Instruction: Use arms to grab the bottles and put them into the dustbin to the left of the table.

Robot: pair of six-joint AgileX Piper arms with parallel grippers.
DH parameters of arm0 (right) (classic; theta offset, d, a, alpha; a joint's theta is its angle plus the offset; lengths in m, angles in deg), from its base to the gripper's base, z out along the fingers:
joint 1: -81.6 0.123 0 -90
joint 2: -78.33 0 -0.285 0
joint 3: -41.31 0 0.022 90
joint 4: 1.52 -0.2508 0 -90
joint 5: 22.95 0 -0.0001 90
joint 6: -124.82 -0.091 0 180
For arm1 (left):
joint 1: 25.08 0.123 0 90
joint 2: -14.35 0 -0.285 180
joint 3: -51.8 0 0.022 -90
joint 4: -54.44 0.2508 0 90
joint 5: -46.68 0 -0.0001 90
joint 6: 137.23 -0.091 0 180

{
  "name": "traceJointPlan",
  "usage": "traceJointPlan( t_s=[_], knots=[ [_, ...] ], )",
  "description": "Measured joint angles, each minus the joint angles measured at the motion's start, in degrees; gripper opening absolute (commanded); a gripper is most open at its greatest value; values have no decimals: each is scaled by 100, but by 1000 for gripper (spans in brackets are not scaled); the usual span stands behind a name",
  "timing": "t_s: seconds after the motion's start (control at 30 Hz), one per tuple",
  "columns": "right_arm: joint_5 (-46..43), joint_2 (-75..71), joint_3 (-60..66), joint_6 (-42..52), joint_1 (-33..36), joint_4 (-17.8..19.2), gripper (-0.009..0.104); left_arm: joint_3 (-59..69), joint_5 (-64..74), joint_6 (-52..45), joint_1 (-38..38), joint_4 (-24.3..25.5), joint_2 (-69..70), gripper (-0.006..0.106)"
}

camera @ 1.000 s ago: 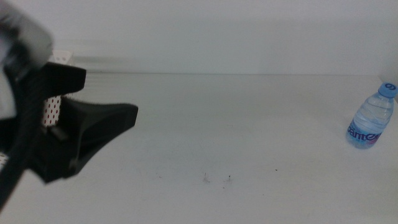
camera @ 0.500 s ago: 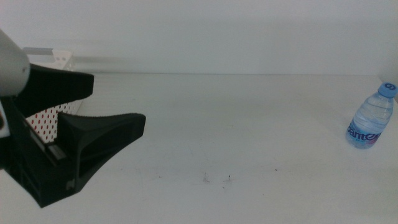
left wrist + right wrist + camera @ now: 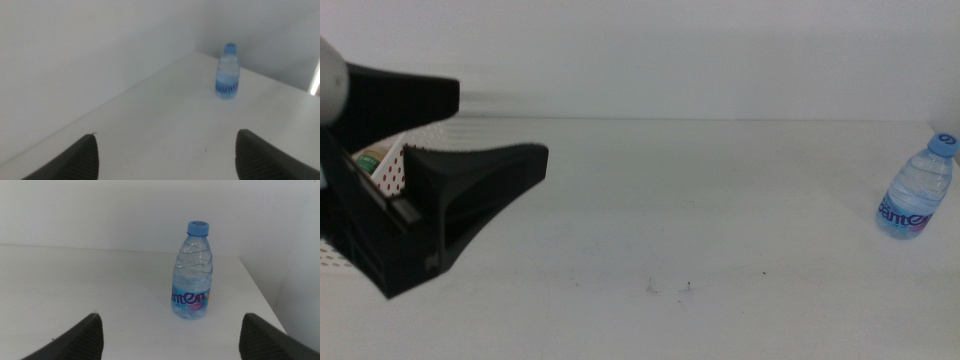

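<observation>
over at the table's left side, left gripper hanging with jaws spread wide and empty, in front of the white dustbin. inside the dustbin, a glimpse of a bottle with a green label. far right, near the table's edge, clear water bottle standing upright, blue cap on. right gripper facing that same water bottle, jaws wide apart, nothing held, well short of it.
</observation>
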Motion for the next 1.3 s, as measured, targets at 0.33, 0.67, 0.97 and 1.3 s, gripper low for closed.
traceJointPlan(
  t_s=[0.33,0.67,0.97,1.3],
  knots=[
    [-58,0,0,0,0,0,90,0,-254,0,0,15,0,94],
    [-1048,432,0,-134,0,257,90,0,-254,0,0,15,0,94],
    [-2666,2746,0,-108,0,113,90,0,-254,0,0,15,0,94],
    [-5064,5399,0,373,0,-2028,90,0,-254,0,0,15,0,94]
  ],
)
